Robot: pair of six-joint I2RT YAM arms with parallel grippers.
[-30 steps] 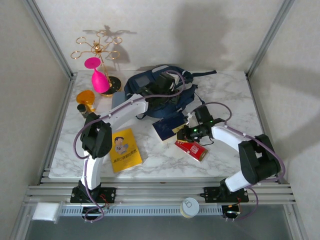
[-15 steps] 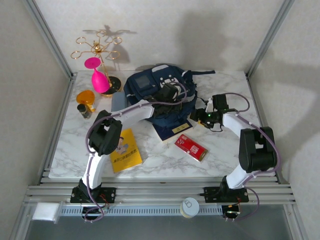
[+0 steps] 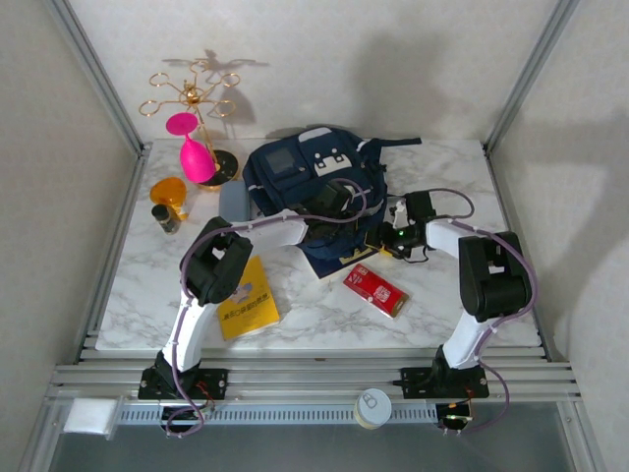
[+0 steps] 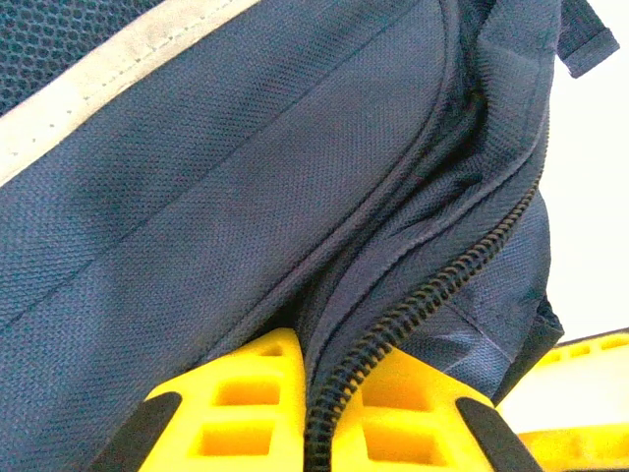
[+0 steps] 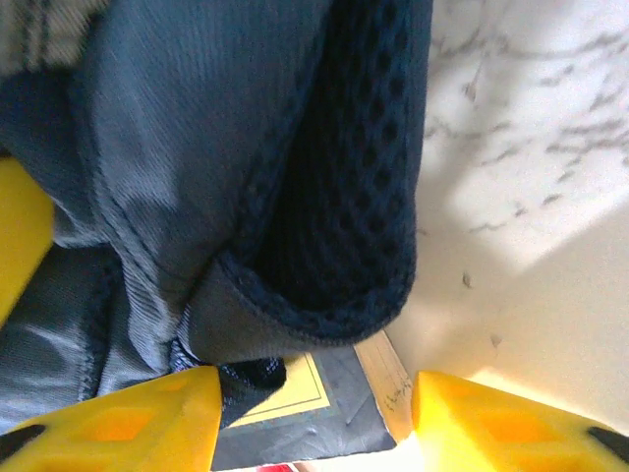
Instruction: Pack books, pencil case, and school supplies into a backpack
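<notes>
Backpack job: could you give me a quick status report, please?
Left gripper shut on backpack zipper edge. Right gripper open around a flap, navy book beneath. Yellow book, red pack on table.

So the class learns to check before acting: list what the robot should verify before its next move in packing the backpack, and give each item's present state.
1. Left gripper shut on the backpack at its zipper: ok.
2. Right gripper open: ok, jaws apart around the backpack's edge.
3. Backpack mouth open enough for a book: cannot tell.
4. Navy book free to lift: not ok, the backpack overlaps it.
5. Yellow book and red pack packed: not ok, both lie on the table.
</notes>
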